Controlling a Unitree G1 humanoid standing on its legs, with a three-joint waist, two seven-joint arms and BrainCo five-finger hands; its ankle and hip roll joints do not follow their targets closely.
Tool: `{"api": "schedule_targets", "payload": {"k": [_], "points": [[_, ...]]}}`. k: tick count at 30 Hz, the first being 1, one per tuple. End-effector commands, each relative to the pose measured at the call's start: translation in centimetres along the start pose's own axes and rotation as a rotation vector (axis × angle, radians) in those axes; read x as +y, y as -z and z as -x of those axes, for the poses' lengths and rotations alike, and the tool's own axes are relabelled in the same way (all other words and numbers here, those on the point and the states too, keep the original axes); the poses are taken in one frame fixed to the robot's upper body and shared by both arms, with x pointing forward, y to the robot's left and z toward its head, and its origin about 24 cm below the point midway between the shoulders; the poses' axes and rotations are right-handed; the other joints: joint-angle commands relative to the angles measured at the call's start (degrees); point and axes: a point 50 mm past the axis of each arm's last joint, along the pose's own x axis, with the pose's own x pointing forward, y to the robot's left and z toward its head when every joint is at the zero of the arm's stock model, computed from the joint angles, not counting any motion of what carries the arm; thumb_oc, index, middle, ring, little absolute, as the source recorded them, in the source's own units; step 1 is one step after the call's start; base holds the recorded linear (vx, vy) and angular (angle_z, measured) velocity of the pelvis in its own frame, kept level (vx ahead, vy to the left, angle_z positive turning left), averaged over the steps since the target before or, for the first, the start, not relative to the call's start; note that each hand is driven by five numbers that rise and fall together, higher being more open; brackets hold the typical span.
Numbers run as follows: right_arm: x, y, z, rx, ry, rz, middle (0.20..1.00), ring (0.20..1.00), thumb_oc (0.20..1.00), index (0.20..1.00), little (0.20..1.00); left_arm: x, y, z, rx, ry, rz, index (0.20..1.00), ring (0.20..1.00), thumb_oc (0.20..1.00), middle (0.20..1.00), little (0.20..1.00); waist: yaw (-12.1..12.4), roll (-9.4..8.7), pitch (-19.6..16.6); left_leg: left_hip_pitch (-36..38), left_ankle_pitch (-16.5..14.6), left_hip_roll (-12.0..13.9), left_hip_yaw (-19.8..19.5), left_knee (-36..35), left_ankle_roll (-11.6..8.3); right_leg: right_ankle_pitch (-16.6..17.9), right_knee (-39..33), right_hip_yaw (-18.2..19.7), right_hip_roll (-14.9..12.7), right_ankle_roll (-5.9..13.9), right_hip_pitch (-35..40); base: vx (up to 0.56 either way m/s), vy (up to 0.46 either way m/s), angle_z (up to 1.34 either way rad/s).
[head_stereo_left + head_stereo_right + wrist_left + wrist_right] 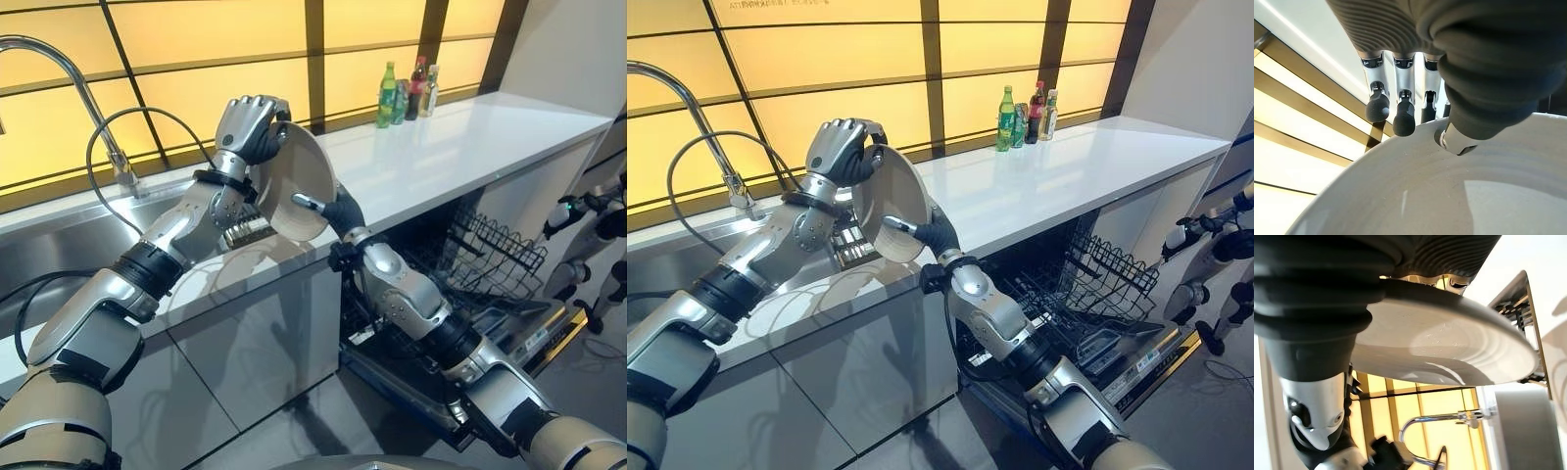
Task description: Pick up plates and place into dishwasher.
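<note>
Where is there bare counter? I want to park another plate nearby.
The white countertop is bare from the held plate out to its far end, bordered at the back by bottles at the window. Crowded: the counter edge by the sink, where left hand and right hand grip the plate.

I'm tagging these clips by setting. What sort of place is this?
Most likely a kitchen: a faucet arches over a steel sink, a white countertop runs alongside, and an open dishwasher sits below with its wire rack pulled out.
</note>
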Motion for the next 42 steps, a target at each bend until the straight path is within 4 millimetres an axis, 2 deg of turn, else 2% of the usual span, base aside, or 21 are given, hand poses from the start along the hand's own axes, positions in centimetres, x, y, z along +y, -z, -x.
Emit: {"api": "schedule_targets", "payload": {"k": [1, 2, 3, 4, 8, 10, 20, 21, 22, 24, 26, 27, 32, 37, 38, 42], "points": [[0.1, -5.5, -2.8, -0.177, 0.043, 0.291, 1.0, 1.0, 1.0, 1.0, 1.0, 3.3, -1.9, -3.4, -0.071, -0.142, 0.018, 0.2, 0.2, 0.2, 0.2, 0.2, 2.8, 0.3, 3.4, 2.9, -9.5, -2.6, 1.0, 0.5, 0.29, -8.0, 0.5, 0.4, -3.3, 4.23, 2.3, 0.0, 0.0, 0.0], [0.0, -5.5, -2.8, -0.177, 0.044, 0.311, 1.0, 1.0, 1.0, 1.0, 1.0, 3.3, -2.0, -3.4, -0.071, -0.142, 0.02, 0.2, 0.2, 0.2, 0.2, 0.2, 2.8, 0.3, 3.4, 2.9, -9.6, -2.6, 0.9, 0.5, 0.28, -8.0, 0.5, 0.4, -3.3, 4.23, 2.3, 0.0, 0.0, 0.0], [-0.7, -6.0, -3.2, -0.194, 0.058, 0.422, 0.63, 0.63, 0.63, 0.63, 0.63, 3.2, -2.3, -3.4, -0.078, -0.143, 0.038, 0.2, 0.2, 0.2, 0.2, 0.2, 3.1, 0.14, 3.4, 3.0, -9.6, -2.7, 0.9, 0.5, 0.32, -8.1, 0.5, 0.3, -3.3, 4.21, 2.5, 0.0, 0.0, 0.0], [-1.0, -6.5, -3.4, -0.218, 0.063, 0.47, 0.2, 0.2, 0.2, 0.2, 0.2, 3.1, -2.5, -3.4, -0.085, -0.143, 0.045, 0.2, 0.2, 0.2, 0.2, 0.2, 3.3, 0.04, 3.4, 3.0, -9.5, -2.7, 0.8, 0.5, 0.33, -8.1, 0.5, 0.3, -3.3, 4.2, 2.5, 0.0, 0.0, 0.0], [-2.6, -8.6, -3.6, -0.327, 0.114, 0.597, 0.2, 0.2, 0.2, 0.2, 0.2, 2.8, -3.0, -3.2, -0.102, -0.123, 0.069, 0.2, 0.2, 0.2, 0.2, 0.2, 3.9, -0.41, 3.1, 3.2, -9.8, -2.7, 0.2, 0.5, 0.37, -8.4, 0.5, 0.1, -3.2, 4.24, 2.9, 0.0, -0.017, 0.05], [-3.1, -9.2, -3.5, -0.371, 0.143, 0.591, 0.2, 0.2, 0.2, 0.2, 0.2, 2.7, -3.0, -3.0, -0.109, -0.12, 0.064, 0.2, 0.2, 0.2, 0.2, 0.2, 4.2, -0.53, 3.1, 3.2, -9.9, -2.8, -0.1, 0.5, 0.38, -8.4, 0.5, 0.1, -3.2, 4.32, 2.9, 0.0, -0.004, 0.02], [-6.8, -10.1, -1.7, -0.463, 0.286, 0.547, 0.2, 0.2, 0.2, 0.2, 0.2, 3.6, -1.9, -1.7, -0.082, -0.123, 0.111, 0.2, 0.2, 0.2, 0.2, 0.2, 3.6, -0.71, 3.5, 3.5, -10.6, -2.6, -0.1, 0.5, 0.61, -8.7, 0.5, 0.6, -3.1, 4.47, 2.9, 0.0, -0.002, 0.01], [-7.2, -10.1, -1.4, -0.468, 0.3, 0.553, 0.2, 0.2, 0.2, 0.2, 0.2, 3.6, -1.7, -1.5, -0.07, -0.123, 0.127, 0.385, 0.385, 0.385, 0.385, 0.385, 3.5, -0.74, 3.5, 3.5, -10.7, -2.6, 0.0, 0.5, 0.62, -8.8, 0.5, 0.7, -3.0, 4.49, 2.9, 0.0, 0.0, 0.0], [-7.7, -10.1, -1.2, -0.473, 0.312, 0.557, 0.2, 0.2, 0.2, 0.2, 0.2, 3.5, -1.3, -1.2, -0.048, -0.124, 0.152, 1.0, 1.0, 1.0, 1.0, 1.0, 3.4, -0.83, 3.6, 3.6, -10.8, -2.6, 0.1, 0.5, 0.68, -8.7, 0.5, 0.9, -3.0, 4.51, 2.9, 0.0, 0.0, 0.0], [-8.6, -10.0, -0.7, -0.473, 0.337, 0.573, 0.2, 0.2, 0.2, 0.2, 0.2, 3.3, -0.8, -0.6, -0.024, -0.116, 0.183, 1.0, 1.0, 1.0, 1.0, 1.0, 3.2, -0.87, 3.6, 3.7, -11.0, -2.6, 0.1, 0.5, 0.73, -8.8, 0.5, 1.1, -2.9, 4.59, 2.9, 0.0, 0.0, 0.0], [-10.4, -9.7, 0.3, -0.471, 0.385, 0.617, 0.2, 0.2, 0.2, 0.2, 0.2, 3.2, -0.1, 0.6, -0.006, -0.108, 0.245, 1.0, 1.0, 1.0, 1.0, 1.0, 2.9, -1.06, 3.7, 3.7, -11.0, -2.6, 0.3, 0.5, 0.83, -8.8, 0.5, 1.5, -2.7, 4.67, 2.8, 0.0, 0.0, 0.0], [-10.5, -9.6, 0.5, -0.47, 0.392, 0.624, 0.2, 0.2, 0.2, 0.2, 0.2, 3.2, 0.0, 0.7, -0.003, -0.107, 0.254, 1.0, 1.0, 1.0, 1.0, 1.0, 2.9, -1.03, 3.7, 3.8, -11.1, -2.6, 0.4, 0.5, 0.83, -8.9, 0.5, 1.5, -2.7, 4.67, 2.9, -0.03, -0.033, -0.01], [-15.3, -9.3, 3.8, -0.443, 0.539, 0.729, 0.2, 0.2, 0.2, 0.2, 0.2, 3.7, 0.8, 4.0, 0.0, -0.094, 0.37, 1.0, 1.0, 1.0, 1.0, 1.0, 2.3, -1.61, 4.6, 3.6, -10.9, -2.4, 1.1, 0.5, 1.11, -8.3, 0.5, 2.4, -2.2, 4.65, 2.1, -0.03, -0.048, -0.02], [-18.9, -9.1, 6.2, -0.378, 0.667, 0.842, 0.2, 0.2, 0.2, 0.2, 0.2, 3.1, 1.1, 6.3, 0.013, -0.045, 0.467, 1.0, 1.0, 1.0, 1.0, 1.0, 1.9, -1.92, 5.7, 3.6, -11.1, -2.3, 1.7, 0.5, 1.23, -8.1, 0.5, 3.2, -1.7, 4.75, 1.8, -0.02, -0.059, -0.08], [-20.1, -9.0, 7.1, -0.353, 0.709, 0.88, 0.2, 0.2, 0.2, 0.2, 0.2, 2.9, 1.2, 7.1, 0.019, -0.026, 0.503, 1.0, 1.0, 1.0, 1.0, 1.0, 1.8, -2.02, 5.9, 3.7, -11.2, -2.2, 1.9, 0.5, 1.25, -8.0, 0.5, 3.4, -1.6, 4.84, 1.7, -0.01, -0.077, -0.12], [-22.7, -8.6, 9.3, -0.271, 0.8, 0.955, 0.2, 0.2, 0.2, 0.2, 0.2, 2.2, 1.2, 8.9, 0.035, 0.039, 0.648, 1.0, 1.0, 1.0, 1.0, 1.0, 1.7, -2.27, 6.9, 3.5, -11.2, -2.0, 2.5, 0.5, 1.31, -7.7, 0.5, 3.9, -1.5, 5.01, 1.3, -0.02, -0.077, -0.09]]}}
